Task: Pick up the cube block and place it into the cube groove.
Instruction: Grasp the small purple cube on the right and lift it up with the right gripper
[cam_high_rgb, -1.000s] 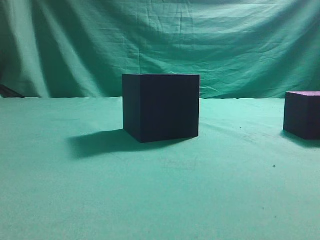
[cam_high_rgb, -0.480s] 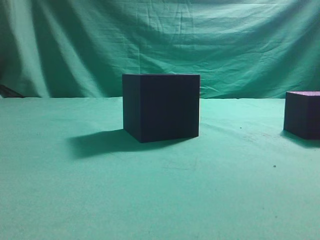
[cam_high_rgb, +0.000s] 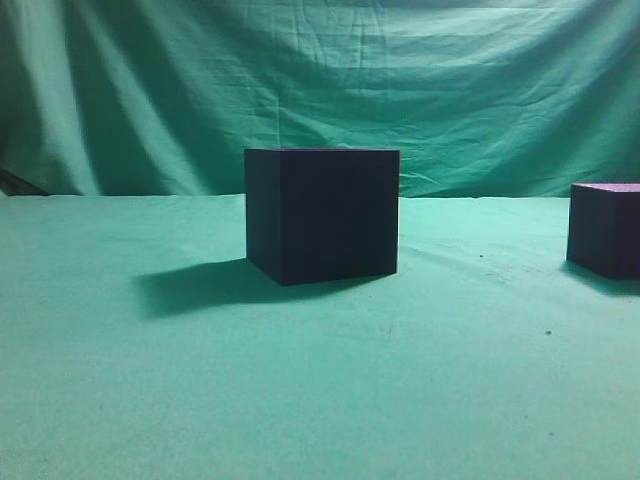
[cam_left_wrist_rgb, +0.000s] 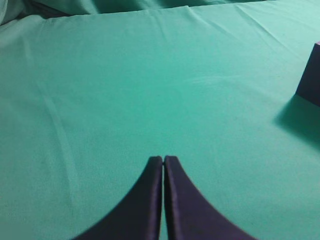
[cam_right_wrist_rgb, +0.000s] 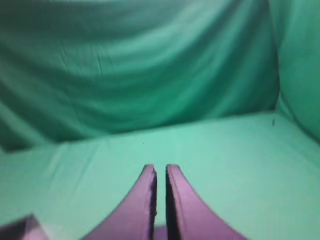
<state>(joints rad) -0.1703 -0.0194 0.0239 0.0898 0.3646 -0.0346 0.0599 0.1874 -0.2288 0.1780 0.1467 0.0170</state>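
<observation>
Cube groove (cam_high_rgb: 322, 215) mid-cloth; cube block (cam_high_rgb: 604, 229) at right edge. Left gripper (cam_left_wrist_rgb: 163, 159), right gripper (cam_right_wrist_rgb: 160, 169) clenched, holding nothing.

No text, label, brand, number or sign can be read in any view; the cube groove (cam_high_rgb: 322, 215), the cube block (cam_high_rgb: 605, 228) and the green cloth (cam_high_rgb: 320, 380) are all unmarked.

Cube groove (cam_high_rgb: 322, 215) upright mid-table; cube block (cam_high_rgb: 605, 229) well apart, far right
</observation>
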